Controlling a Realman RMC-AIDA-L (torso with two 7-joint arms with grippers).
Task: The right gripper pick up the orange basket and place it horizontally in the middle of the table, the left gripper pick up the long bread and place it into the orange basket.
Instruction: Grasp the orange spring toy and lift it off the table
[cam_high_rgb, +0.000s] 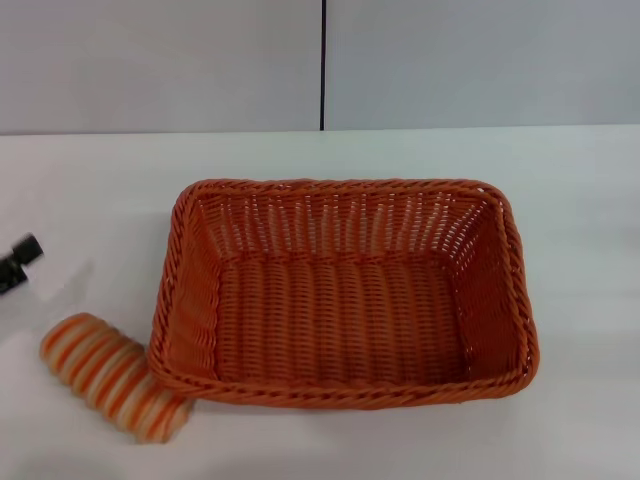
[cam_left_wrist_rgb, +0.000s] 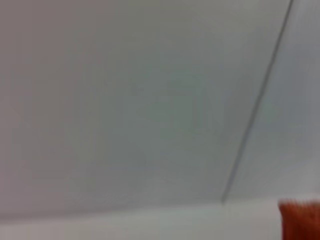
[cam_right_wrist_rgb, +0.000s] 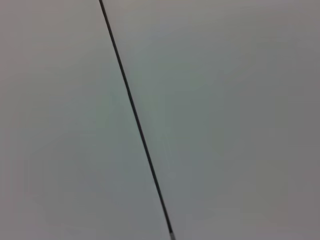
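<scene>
At the left edge of the plain white table (cam_high_rgb: 90, 190), the left gripper (cam_high_rgb: 16, 262), a small black claw tip only partly in the head view, is well above the surface; so little of it shows that I cannot tell whether it is spread or closed, and it holds nothing that can be seen. Nearer the front edge, close to the table's front left corner, lies the long bread (cam_high_rgb: 112, 376), a short ridged cylindrical toy loaf striped in orange and cream. It rests on its side, set at a slant, with its far end toward the left edge and its near end pointing to the front edge. Its right flank lies right against the front left corner of the large rectangular orange woven wicker basket (cam_high_rgb: 340, 300); whether they touch I cannot tell. The bread is outside the basket, on the bare table.

The basket stands in the middle of the table, its long sides parallel to the front edge, its braided rim up, nothing inside it. A blurred orange corner of it (cam_left_wrist_rgb: 300, 220) shows in the left wrist view.

The right gripper is out of sight in every view.
</scene>
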